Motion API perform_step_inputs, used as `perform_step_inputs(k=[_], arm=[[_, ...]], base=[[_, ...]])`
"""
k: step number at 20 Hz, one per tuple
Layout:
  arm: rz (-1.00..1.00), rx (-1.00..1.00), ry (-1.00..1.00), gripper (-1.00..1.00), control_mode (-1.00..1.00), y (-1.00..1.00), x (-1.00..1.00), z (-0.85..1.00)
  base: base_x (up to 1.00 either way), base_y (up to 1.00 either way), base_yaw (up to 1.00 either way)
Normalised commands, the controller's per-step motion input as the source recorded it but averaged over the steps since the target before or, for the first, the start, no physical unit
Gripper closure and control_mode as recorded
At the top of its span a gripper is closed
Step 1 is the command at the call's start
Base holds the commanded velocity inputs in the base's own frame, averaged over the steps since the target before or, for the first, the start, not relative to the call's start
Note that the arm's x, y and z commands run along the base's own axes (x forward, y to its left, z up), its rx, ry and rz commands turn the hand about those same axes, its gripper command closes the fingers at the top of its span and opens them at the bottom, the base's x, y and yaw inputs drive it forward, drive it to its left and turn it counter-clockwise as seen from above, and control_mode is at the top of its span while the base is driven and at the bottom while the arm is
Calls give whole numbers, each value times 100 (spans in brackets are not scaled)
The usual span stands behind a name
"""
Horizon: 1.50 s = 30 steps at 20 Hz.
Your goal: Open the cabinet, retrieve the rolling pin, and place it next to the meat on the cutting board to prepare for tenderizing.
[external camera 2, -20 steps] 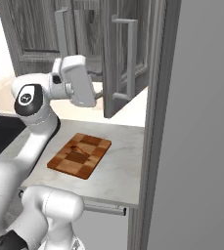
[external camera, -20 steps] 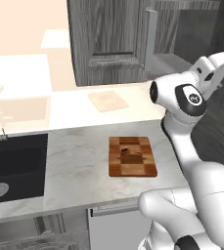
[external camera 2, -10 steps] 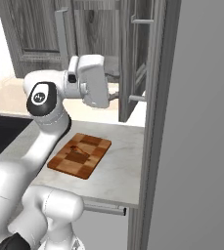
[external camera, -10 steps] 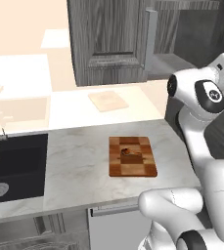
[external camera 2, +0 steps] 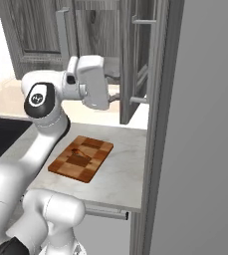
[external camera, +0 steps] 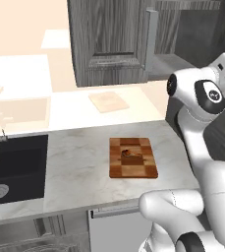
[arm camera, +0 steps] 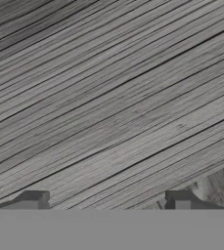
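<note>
The cabinet [external camera 2: 130, 55] is shown with its right-hand door swung outward, edge-on toward the right base camera, while its left-hand door [external camera: 109, 42] is shut. The arm is raised beside the open door, and the hand is turned toward dark grey wood grain, which is seen close up in the hand view; which panel this is cannot be told. The claw [arm camera: 106, 200] is seen with its two tips standing well apart, and nothing is held between them. This wide stance is judged to suit a reach into the opened cabinet.

The cutting board [external camera: 133, 157] is laid flat on the counter [external camera: 74, 167], well below the hand, with the meat [external camera: 130, 153] resting on its upper half; bare board is left beside the meat, presumably for the tool. The rolling pin cannot be made out; it is judged to lie inside the cabinet, hidden by the door and the arm. A pale reflection of the board [external camera: 109, 101] is seen in the shiny back wall, and a dark sink [external camera: 11, 167] at the left.

Compared with the frame one second earlier, the hand has been carried rightward toward the cabinet opening, and the door is seen swung wider. Board and meat are unchanged.
</note>
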Motion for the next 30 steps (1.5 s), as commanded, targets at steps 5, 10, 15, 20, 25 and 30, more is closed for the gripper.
perform_step_inputs(k=[5,10,15,20,25,30], arm=[[-2,3,-3,-100,-100,-39,0,-7],[-4,1,-5,-100,-100,-20,-2,-3],[-7,0,-16,-100,-100,7,-36,6],[-4,0,-22,-100,-100,31,-46,9],[0,0,-23,-100,-100,51,-41,11],[4,0,-19,-100,-100,59,-8,6]], base=[[0,0,0],[0,0,0],[0,0,0],[0,0,0],[0,0,0],[0,0,0]])
